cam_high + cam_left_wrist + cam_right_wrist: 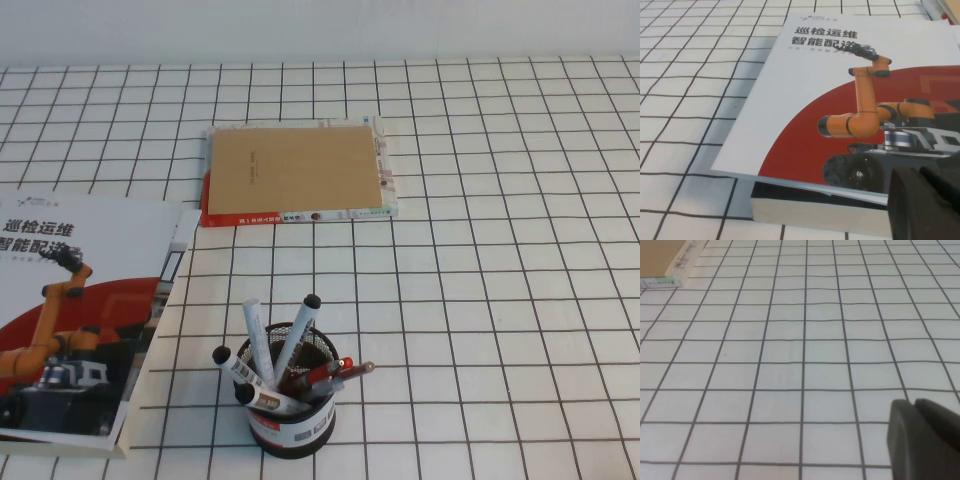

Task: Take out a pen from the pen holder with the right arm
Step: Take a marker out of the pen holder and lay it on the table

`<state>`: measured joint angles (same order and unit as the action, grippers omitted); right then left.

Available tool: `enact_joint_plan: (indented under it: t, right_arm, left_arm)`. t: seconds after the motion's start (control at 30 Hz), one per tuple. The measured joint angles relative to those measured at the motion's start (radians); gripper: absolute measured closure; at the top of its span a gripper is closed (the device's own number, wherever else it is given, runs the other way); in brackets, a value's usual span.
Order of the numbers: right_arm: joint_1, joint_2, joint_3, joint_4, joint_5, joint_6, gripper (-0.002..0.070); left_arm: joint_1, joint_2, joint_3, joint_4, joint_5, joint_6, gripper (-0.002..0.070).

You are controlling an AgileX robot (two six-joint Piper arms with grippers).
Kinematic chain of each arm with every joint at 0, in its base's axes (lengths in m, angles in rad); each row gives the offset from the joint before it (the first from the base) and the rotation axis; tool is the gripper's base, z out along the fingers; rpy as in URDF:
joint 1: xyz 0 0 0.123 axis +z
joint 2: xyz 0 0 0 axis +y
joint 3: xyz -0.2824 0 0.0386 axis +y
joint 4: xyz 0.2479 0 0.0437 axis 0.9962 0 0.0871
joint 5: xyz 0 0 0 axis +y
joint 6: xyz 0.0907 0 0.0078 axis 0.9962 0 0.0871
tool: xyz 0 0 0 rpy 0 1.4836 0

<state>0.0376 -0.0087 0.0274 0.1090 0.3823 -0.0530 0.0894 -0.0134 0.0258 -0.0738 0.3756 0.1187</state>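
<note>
The black mesh pen holder (pixel 292 420) stands near the table's front edge, a little left of centre. Several pens lean in it: two white markers with black caps (pixel 258 340) (pixel 298 335), another lying across the rim (pixel 262 398), and a red pen (pixel 335 372) pointing right. Neither arm shows in the high view. My right gripper (pixel 915 407) is shut with nothing in it, hovering over bare gridded table; the holder is not in its view. My left gripper (pixel 917 172) is shut and empty, just above the near edge of a book.
A thick book with an orange robot arm on its cover (pixel 70 300) (pixel 840 100) lies at the front left, close beside the holder. A brown-covered book (pixel 295 172) (pixel 665 265) lies flat at the back centre. White gridded cloth (pixel 500 300) covers the table.
</note>
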Motion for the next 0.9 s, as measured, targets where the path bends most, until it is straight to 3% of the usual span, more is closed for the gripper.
enact_joint_plan:
  t: [0.53,0.9]
  right_arm:
    - [0.000,0.000,0.000,0.009,0.000,0.000,0.0692]
    - [0.000,-0.002,0.004,0.253,-0.086,0.000,0.0692]
  left_arm:
    - [0.000,0.000,0.000,0.000,0.000,0.000,0.0678]
    - [0.000,0.000,0.000,0.000,0.000,0.000,0.0678]
